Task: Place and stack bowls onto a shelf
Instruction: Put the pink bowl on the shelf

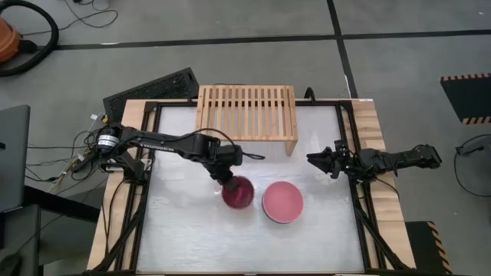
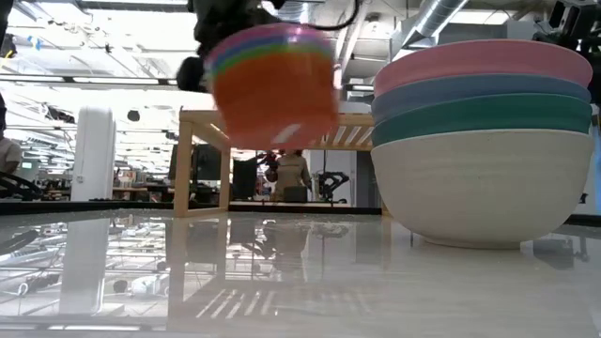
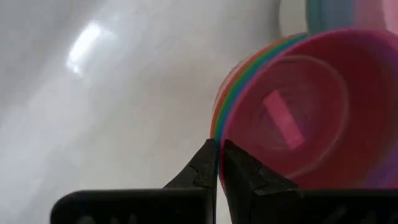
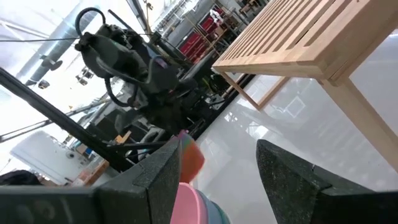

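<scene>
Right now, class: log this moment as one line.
left gripper: shut on small bowl stack, lifted | right gripper: open, idle | large bowl stack: on table | shelf: bare

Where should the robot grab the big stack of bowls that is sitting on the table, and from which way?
Probably by the rim of the top pink bowl. The big stack sits upright and open side up, and its walls look too wide to fit between two fingers. So come down from above, one finger inside the rim and one outside. The right gripper waits open nearby, so the rim's right side suits it best.
</scene>
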You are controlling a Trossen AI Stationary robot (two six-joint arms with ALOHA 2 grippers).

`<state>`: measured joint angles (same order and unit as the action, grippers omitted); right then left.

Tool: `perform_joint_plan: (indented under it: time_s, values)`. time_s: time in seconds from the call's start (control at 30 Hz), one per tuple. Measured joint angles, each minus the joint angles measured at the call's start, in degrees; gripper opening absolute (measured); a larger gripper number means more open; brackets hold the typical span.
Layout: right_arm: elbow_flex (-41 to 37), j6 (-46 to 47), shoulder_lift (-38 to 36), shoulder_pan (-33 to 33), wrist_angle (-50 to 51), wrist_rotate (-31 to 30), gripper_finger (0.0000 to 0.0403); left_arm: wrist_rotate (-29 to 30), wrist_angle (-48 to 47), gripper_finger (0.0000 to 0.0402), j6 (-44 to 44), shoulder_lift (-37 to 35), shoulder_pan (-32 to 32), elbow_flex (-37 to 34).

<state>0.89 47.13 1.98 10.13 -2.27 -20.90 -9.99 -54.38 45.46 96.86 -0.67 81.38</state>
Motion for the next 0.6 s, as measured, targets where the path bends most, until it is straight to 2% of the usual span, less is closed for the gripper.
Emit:
perform_joint_plan:
  time_s: [0.1, 0.23, 0.43, 0.6]
  values:
    - [0.0, 0.2, 0.1, 0.0, -0.1, 0.1, 0.0234, -0.1, 3.0, 0.0000, -0.4, 0.2, 0.6, -0.2]
    - [0.0, 1.3, 1.4, 0.0, -0.1, 0.1, 0.0234, 1.5, 0.5, 0.0000, -0.2, -0.1, 1.3, 0.4]
    - [0.0, 3.5, 4.2, 0.0, -0.3, 0.1, 0.0234, -0.3, 1.4, 0.0000, 0.4, 0.0, 1.3, 0.3]
    - [0.0, 3.9, 6.3, 0.0, -0.3, 0.1, 0.0234, 0.4, -1.3, 0.0000, -0.4, 0.1, 0.9, 0.3]
